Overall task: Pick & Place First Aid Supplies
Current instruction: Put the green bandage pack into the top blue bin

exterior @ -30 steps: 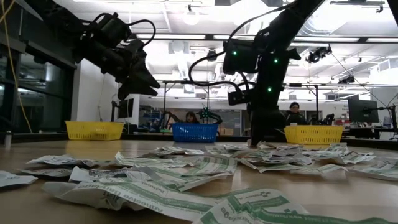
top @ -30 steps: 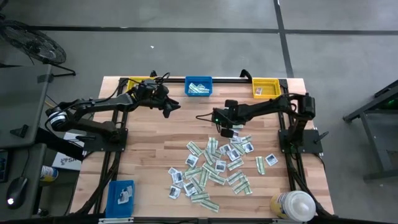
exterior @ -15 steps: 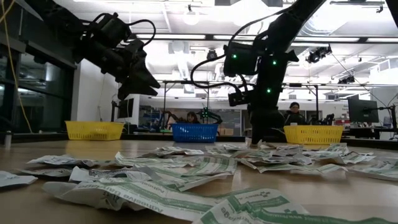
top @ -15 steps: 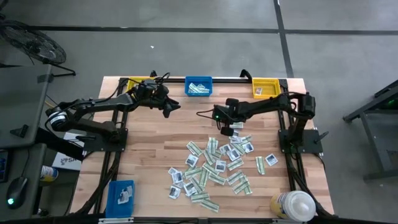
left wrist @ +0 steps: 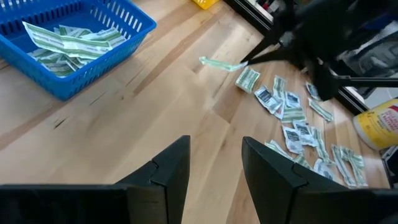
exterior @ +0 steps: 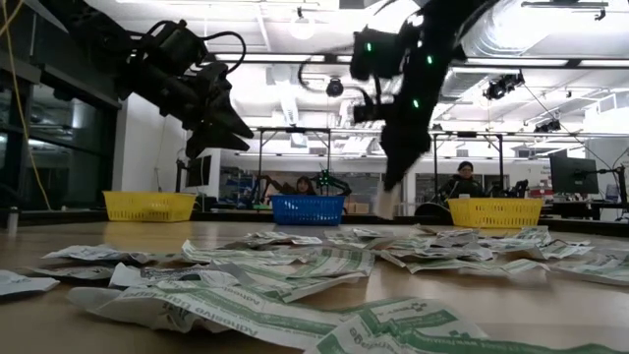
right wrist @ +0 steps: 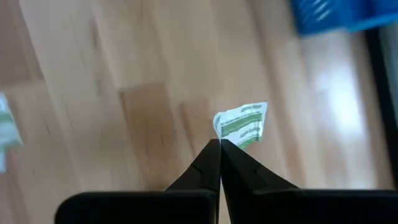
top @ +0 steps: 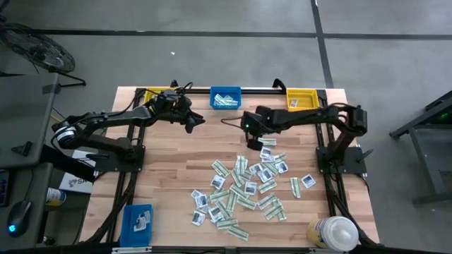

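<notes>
Looking straight down, the packets (top: 247,185) lie scattered mid-table, well apart from the blue bin (top: 225,98) at the far edge; the right gripper (top: 248,141) hangs over bare wood between them, its catch too small to make out here. The low view shows that gripper's fingertips against the bright room. From the left wrist, the left gripper (left wrist: 214,163) stands parted and empty, waiting near the bin. The right wrist view shows the right gripper pinched together on one corner of a green-and-white strip (right wrist: 241,125). I judge the strip light, limp and easily torn or dropped; a corner pinch suffices.
</notes>
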